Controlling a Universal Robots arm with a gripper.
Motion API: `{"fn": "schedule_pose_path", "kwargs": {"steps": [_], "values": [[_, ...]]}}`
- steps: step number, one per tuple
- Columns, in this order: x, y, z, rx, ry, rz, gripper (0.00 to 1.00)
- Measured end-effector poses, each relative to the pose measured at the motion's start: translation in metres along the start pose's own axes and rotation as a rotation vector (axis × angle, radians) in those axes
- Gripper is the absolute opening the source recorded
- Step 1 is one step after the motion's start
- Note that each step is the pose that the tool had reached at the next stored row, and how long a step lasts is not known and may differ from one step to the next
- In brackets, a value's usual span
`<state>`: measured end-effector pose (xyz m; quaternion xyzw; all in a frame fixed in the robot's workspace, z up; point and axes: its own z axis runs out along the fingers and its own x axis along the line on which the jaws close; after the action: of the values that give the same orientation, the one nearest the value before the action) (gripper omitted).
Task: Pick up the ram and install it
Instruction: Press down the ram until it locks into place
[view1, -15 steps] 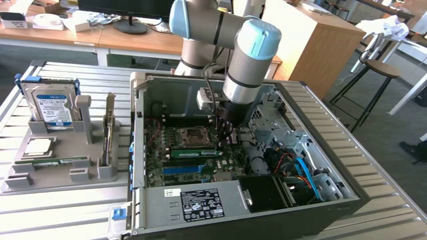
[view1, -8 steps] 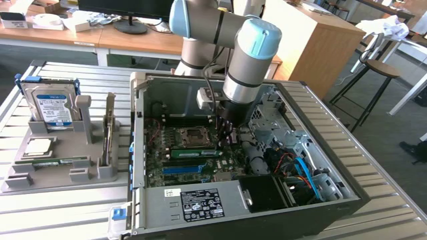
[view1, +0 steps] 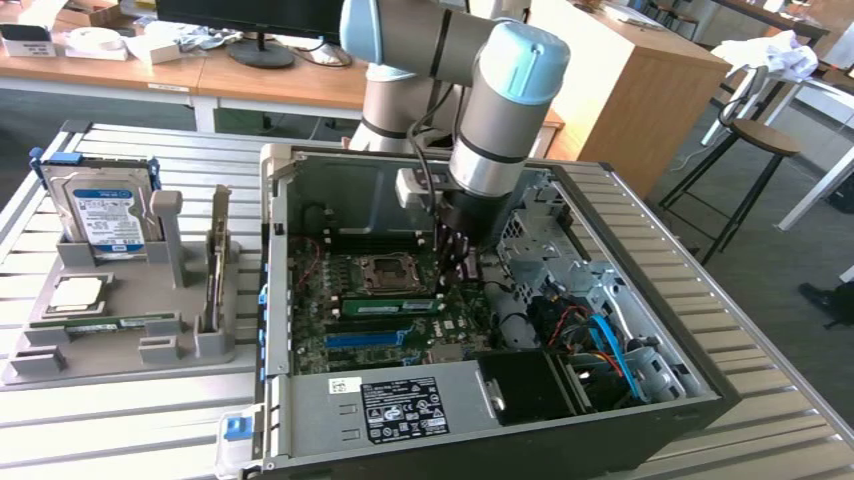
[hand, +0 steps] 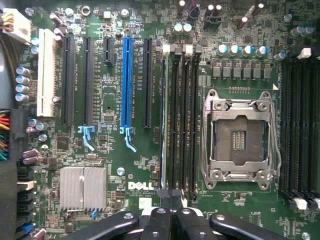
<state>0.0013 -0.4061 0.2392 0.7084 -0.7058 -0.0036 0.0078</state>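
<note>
The ram (view1: 390, 303) is a thin green stick standing edge-up in a memory slot beside the CPU socket (view1: 380, 268), inside the open computer case (view1: 627, 420). In the wrist view the ram (hand: 163, 120) is a pale thin edge running along the first of several black memory slots (hand: 179, 120). My gripper (view1: 454, 280) hangs from the arm just above the ram's end toward the exterior view's right. Its black fingers (hand: 159, 220) are shut together, and the gripper (hand: 172, 200) sits over the slots' end. Whether the tips touch the ram I cannot tell.
A grey fixture (view1: 120, 350) at the exterior view's left holds a hard drive (view1: 100, 210), an upright card (view1: 218, 260), a CPU and another green stick (view1: 107, 325). The case's walls, blue and orange cables (view1: 601, 335) and the power supply (view1: 387, 405) surround the motherboard.
</note>
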Motion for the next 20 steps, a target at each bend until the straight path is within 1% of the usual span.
{"fn": "schedule_pose_path", "kwargs": {"steps": [12,18,20], "values": [[0.0,0.0003,-0.0163,0.0,0.0,0.0,0.1],[0.0,0.0004,-0.0165,0.0,-0.0001,0.0,0.1],[0.0,0.0037,-0.0164,0.0,0.0,0.0,0.1]]}}
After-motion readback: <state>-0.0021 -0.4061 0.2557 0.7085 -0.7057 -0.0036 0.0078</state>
